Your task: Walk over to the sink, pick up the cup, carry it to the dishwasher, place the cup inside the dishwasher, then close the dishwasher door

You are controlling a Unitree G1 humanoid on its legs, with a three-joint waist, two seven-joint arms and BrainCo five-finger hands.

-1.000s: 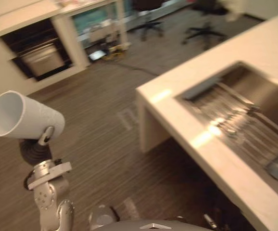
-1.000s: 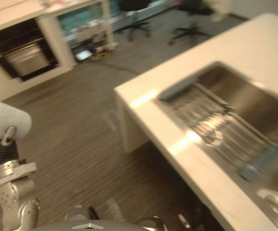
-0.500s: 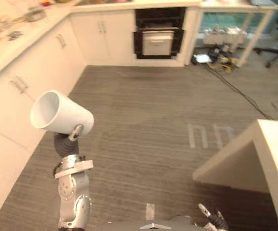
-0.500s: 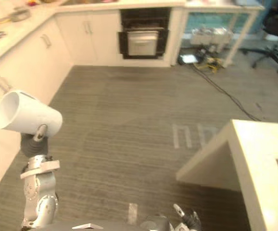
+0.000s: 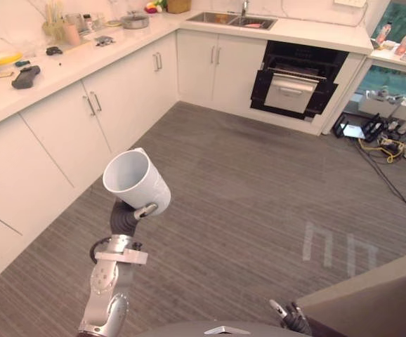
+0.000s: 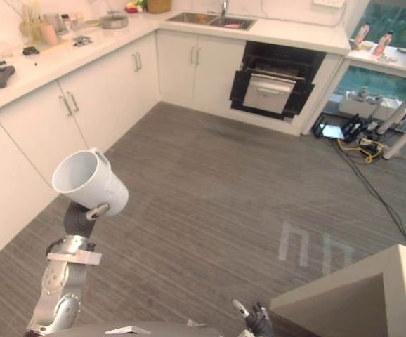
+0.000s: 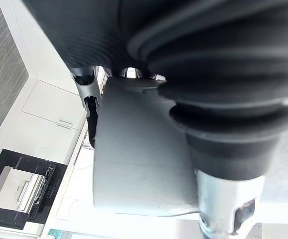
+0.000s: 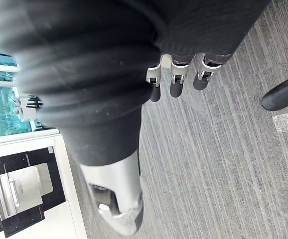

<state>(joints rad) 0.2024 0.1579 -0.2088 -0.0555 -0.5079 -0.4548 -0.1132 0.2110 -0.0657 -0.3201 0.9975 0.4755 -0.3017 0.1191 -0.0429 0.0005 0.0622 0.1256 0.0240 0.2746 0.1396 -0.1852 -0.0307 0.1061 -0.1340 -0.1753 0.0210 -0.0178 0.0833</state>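
Carrying: cup [image 5: 136,181] was held up in the left hand [image 5: 128,216], tilted, fingers curled round its wall.
Right hand [image 8: 178,82]: hung low, fingers loose, holding nothing.
Done: pickup, judging by the grip.
Left: cross the floor [image 5: 259,189] to the dishwasher [image 5: 292,88] at the far cabinets, load the cup, shut the door.

Premises: a fitted kitchen. Rows of white panelled base cabinets [image 5: 122,105] stand beneath a pale worktop [image 5: 83,60] with an inset steel sink [image 5: 231,20]. A black built-in appliance [image 5: 294,84] sits alongside.
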